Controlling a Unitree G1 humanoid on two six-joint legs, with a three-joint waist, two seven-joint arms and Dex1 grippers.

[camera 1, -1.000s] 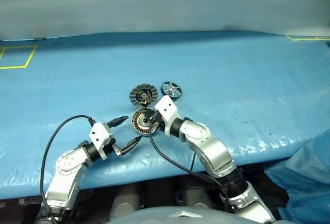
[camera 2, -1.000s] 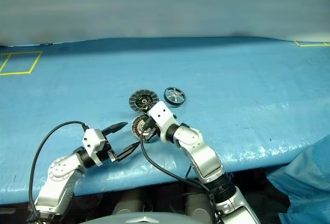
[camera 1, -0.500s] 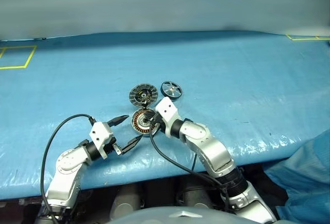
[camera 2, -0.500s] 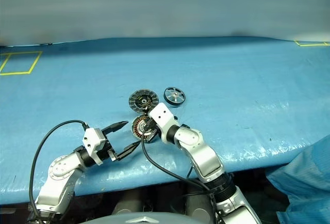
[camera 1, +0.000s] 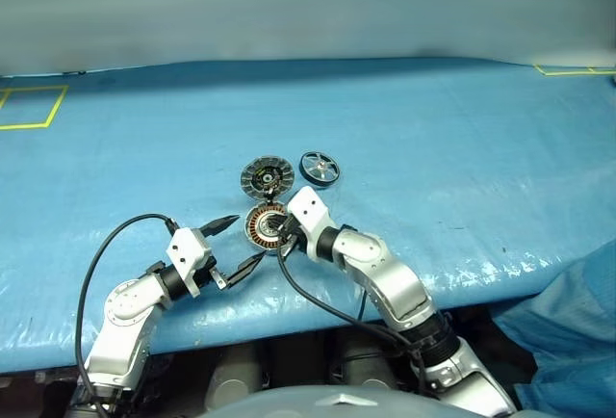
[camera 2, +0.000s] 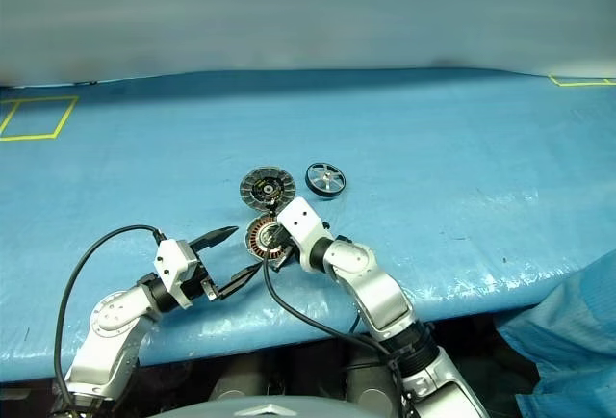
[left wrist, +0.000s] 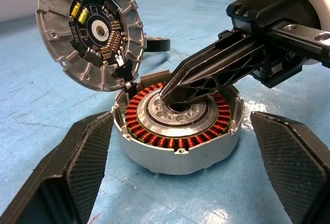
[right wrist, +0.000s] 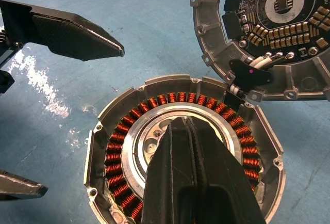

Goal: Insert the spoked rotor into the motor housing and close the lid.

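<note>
Right pincer (left wrist: 172, 92) pressed together, angled down, tips inside the motor housing (left wrist: 178, 128) centre. Left pincer (camera 1: 238, 241) spread wide, level, just beside the housing.

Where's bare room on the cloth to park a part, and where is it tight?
Free: the blue cloth right of the rotor, the stretch left of the lid, and everything beyond them. Crowded: the housing, with the shut right gripper pressed into its centre, the lid hinged beside it, and the open left gripper just short of it.
</note>
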